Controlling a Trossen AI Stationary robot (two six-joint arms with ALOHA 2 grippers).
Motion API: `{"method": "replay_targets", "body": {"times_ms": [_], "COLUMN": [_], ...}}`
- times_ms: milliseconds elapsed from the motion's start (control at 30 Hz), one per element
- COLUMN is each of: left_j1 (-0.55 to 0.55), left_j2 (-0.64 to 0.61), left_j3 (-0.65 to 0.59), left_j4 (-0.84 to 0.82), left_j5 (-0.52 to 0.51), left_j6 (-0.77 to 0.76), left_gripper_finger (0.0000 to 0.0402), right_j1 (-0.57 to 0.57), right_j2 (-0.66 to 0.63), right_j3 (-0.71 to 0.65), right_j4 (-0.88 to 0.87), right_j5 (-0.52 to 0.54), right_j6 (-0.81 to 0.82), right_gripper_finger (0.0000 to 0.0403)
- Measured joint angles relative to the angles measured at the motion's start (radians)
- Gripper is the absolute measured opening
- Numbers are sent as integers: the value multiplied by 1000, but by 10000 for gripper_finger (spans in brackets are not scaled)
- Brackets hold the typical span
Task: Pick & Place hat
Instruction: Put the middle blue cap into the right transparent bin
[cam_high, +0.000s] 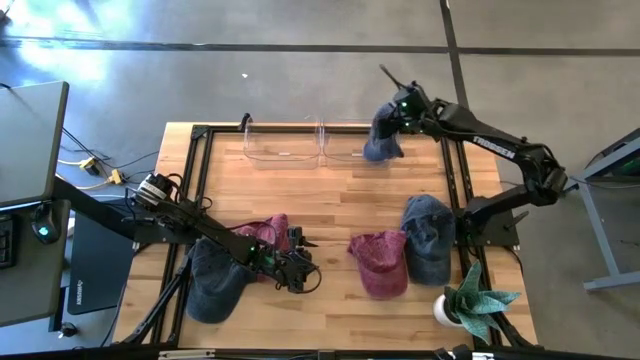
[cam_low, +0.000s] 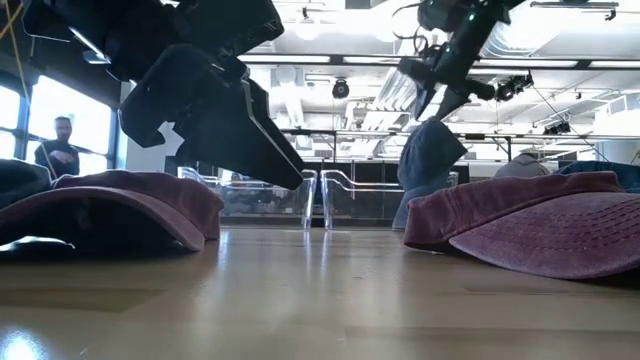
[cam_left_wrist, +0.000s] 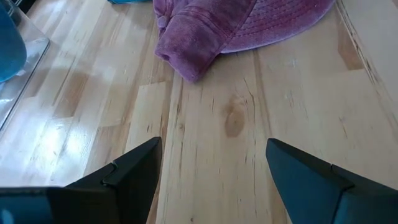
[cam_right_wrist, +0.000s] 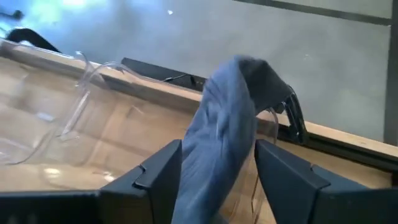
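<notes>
the right hand (cam_high: 392, 118) hangs over the right clear bin (cam_high: 352, 140) at the counter's (cam_high: 330, 190) far edge, fingers spread either side of a blue hat (cam_high: 381, 138) that droops between them into the bin; it looks let go, dropped there as its place. the left hand (cam_high: 300, 275) waits released, low near the front, beside a pink hat (cam_high: 262, 238). another pink hat (cam_high: 380, 262) and a blue one (cam_high: 428, 238) lie further right.

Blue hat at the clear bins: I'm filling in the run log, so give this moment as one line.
right gripper: fingers open around blue hat above clear bin | left gripper: open, over table near maroon hat
</notes>
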Motion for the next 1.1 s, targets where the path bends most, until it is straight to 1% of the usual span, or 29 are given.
{"method": "replay_targets", "body": {"times_ms": [67,133,233,300,367,467,533,633,667,700,833,900,1000,1100], "left_j1": [0,0,0,0,0,0,0,0,0,0,0,0,0,0], "left_j2": [0,0,0,0,0,0,0,0,0,0,0,0,0,0], "left_j3": [0,0,0,0,0,0,0,0,0,0,0,0,0,0], "left_j4": [0,0,1,2,2,3,3,3,3,3,3,3,2,2], "left_j5": [0,0,0,0,0,0,-1,-1,-1,-1,-1,-2,-4,-7], "left_j6": [0,0,0,0,0,0,0,0,0,0,0,0,0,1], "left_gripper_finger": [282,282,282,282,282,282,282,282,282,282,282,282,282,282], "right_j1": [0,5,18,34,55,83,93,97,98,98,97,96,97,97], "right_j2": [-15,-27,-30,-26,-18,6,26,56,67,75,100,100,80,46], "right_j3": [12,14,13,11,11,10,0,-33,-44,-53,-68,-68,-68,-68], "right_j4": [-36,-67,-133,-186,-220,-239,-216,-143,-114,-92,-35,-26,-26,-35], "right_j5": [-38,-100,-198,-210,-181,-99,-87,-99,-84,-57,108,160,168,159], "right_j6": [-4,-40,-92,-124,-130,-153,-184,-236,-249,-253,-259,-280,-316,-311], "right_gripper_finger": [205,202,183,162,139,109,92,73,68,63,43,35,26,24]}}
